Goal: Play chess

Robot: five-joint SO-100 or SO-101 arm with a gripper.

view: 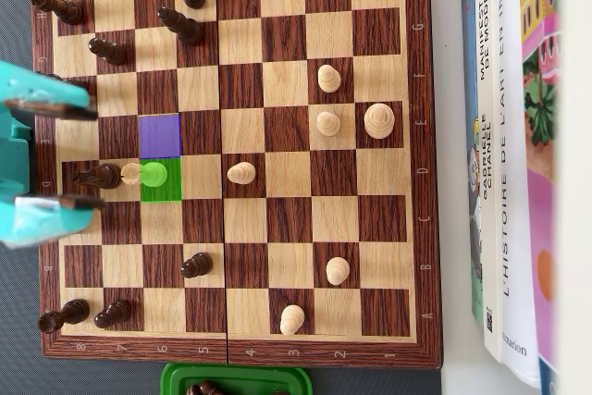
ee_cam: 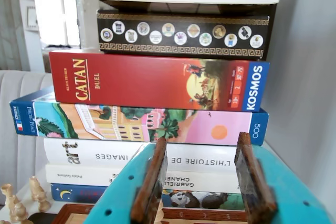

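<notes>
The wooden chessboard fills the overhead view. Several dark pieces stand on its left side, such as one near the top and one between my fingers. Several light pieces stand to the right, such as one mid-board. A purple square and a green square are marked; a light piece stands on the green one. My teal gripper is open and empty over the board's left edge. In the wrist view the gripper holds nothing.
A stack of books and game boxes lies along the board's right side and fills the wrist view, with the Catan box among them. A green tray holding dark pieces sits below the board. Light pieces show at the wrist view's lower left.
</notes>
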